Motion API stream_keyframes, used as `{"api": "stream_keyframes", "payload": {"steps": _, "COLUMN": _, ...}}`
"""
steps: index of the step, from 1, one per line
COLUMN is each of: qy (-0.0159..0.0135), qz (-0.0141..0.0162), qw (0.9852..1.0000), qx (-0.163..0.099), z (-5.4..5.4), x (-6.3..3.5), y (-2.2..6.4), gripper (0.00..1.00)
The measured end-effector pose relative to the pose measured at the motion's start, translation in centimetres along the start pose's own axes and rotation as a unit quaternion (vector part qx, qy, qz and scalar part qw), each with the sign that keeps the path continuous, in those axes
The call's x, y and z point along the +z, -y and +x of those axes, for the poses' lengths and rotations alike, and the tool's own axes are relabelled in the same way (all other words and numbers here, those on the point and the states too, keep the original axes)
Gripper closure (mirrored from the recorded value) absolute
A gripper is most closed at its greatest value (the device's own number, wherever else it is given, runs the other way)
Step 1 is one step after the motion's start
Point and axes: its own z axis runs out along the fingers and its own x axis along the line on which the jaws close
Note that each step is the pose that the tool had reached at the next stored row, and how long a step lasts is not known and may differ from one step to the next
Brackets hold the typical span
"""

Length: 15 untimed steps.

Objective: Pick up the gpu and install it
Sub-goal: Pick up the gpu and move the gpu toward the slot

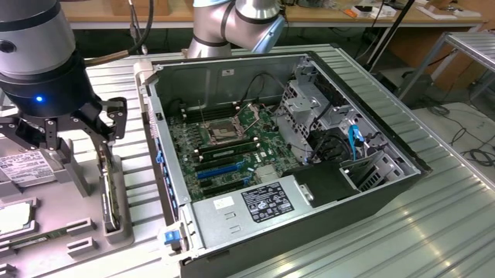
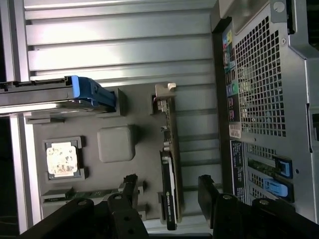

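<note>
- At the exterior view's far left, the hard drive (image 1: pixel 22 168) is sitting in the gray tray (image 1: pixel 58 211) with its white label showing. A green memory stick (image 1: pixel 39 237) is lying in a tray slot nearer the camera.
- Just to the right of the drive, my claw (image 1: pixel 77 130) is hanging low over the tray. Its fingers are standing wide apart and gripping nothing.
- Right beneath my claw, the gpu (image 1: pixel 110 191) is standing on its long edge in a slot of the tray. It is a thin dark card and is still resting in the holder.
- Through my wrist camera, I am seeing my two black fingers (image 2: pixel 129 189) flanking the gpu (image 2: pixel 169 164), one on each side. A gap is showing between each finger and the card.
- My fingers are straddling the end of the card away from its silvery bracket (image 2: pixel 164 92), and a square processor chip (image 2: pixel 62 159) is lying in its own pocket of the tray.
- Further right, the open computer case (image 1: pixel 371 191) is lying on its side on the ribbed metal desk (image 1: pixel 386 243). It is sitting just beside the tray.
- Inside the case, the green motherboard (image 1: pixel 232 142) is facing up, with blue slots (image 1: pixel 217 171) showing. The labelled power supply (image 1: pixel 259 202) is sitting at the end nearer the camera.
</note>
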Motion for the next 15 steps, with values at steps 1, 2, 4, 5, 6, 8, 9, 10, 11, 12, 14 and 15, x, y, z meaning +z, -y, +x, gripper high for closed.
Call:
{"api": "stream_keyframes", "payload": {"steps": 1, "qy": 0.0000, "qz": 0.0000, "qw": 1.0000, "qx": 0.000, "z": 0.0, "x": 0.39, "y": 0.02, "gripper": 0.40}}
{"api": "stream_keyframes", "payload": {"steps": 2, "qy": 0.0000, "qz": -0.0001, "qw": 1.0000, "qx": 0.000, "z": 0.0, "x": 0.56, "y": 0.03, "gripper": 0.40}}
{"api": "stream_keyframes", "payload": {"steps": 4, "qy": 0.0000, "qz": 0.0000, "qw": 1.0000, "qx": 0.000, "z": 0.0, "x": 0.71, "y": 0.03, "gripper": 0.40}}
{"api": "stream_keyframes", "payload": {"steps": 5, "qy": 0.0000, "qz": 0.0000, "qw": 1.0000, "qx": 0.000, "z": 0.0, "x": 0.79, "y": 0.04, "gripper": 0.40}}
{"api": "stream_keyframes", "payload": {"steps": 6, "qy": 0.0000, "qz": 0.0000, "qw": 1.0000, "qx": 0.000, "z": 0.0, "x": 0.86, "y": 0.04, "gripper": 0.40}}
{"api": "stream_keyframes", "payload": {"steps": 8, "qy": 0.0000, "qz": 0.0000, "qw": 1.0000, "qx": 0.000, "z": 0.0, "x": 1.02, "y": 0.05, "gripper": 0.40}}
{"api": "stream_keyframes", "payload": {"steps": 9, "qy": 0.0000, "qz": 0.0000, "qw": 1.0000, "qx": 0.000, "z": 0.0, "x": 1.11, "y": 0.05, "gripper": 0.40}}
{"api": "stream_keyframes", "payload": {"steps": 10, "qy": 0.0000, "qz": 0.0000, "qw": 1.0000, "qx": 0.000, "z": 0.0, "x": 1.21, "y": 0.06, "gripper": 0.40}}
{"api": "stream_keyframes", "payload": {"steps": 11, "qy": 0.0000, "qz": 0.0000, "qw": 1.0000, "qx": 0.000, "z": 0.0, "x": 1.37, "y": 0.06, "gripper": 0.40}}
{"api": "stream_keyframes", "payload": {"steps": 12, "qy": 0.0000, "qz": 0.0000, "qw": 1.0000, "qx": 0.000, "z": 0.0, "x": 1.52, "y": 0.08, "gripper": 0.40}}
{"api": "stream_keyframes", "payload": {"steps": 14, "qy": 0.0000, "qz": -0.0001, "qw": 1.0000, "qx": 0.000, "z": 0.0, "x": 1.83, "y": 0.10, "gripper": 0.40}}
{"api": "stream_keyframes", "payload": {"steps": 15, "qy": 0.0000, "qz": 0.0000, "qw": 1.0000, "qx": 0.000, "z": 0.0, "x": 1.94, "y": 0.11, "gripper": 0.40}}
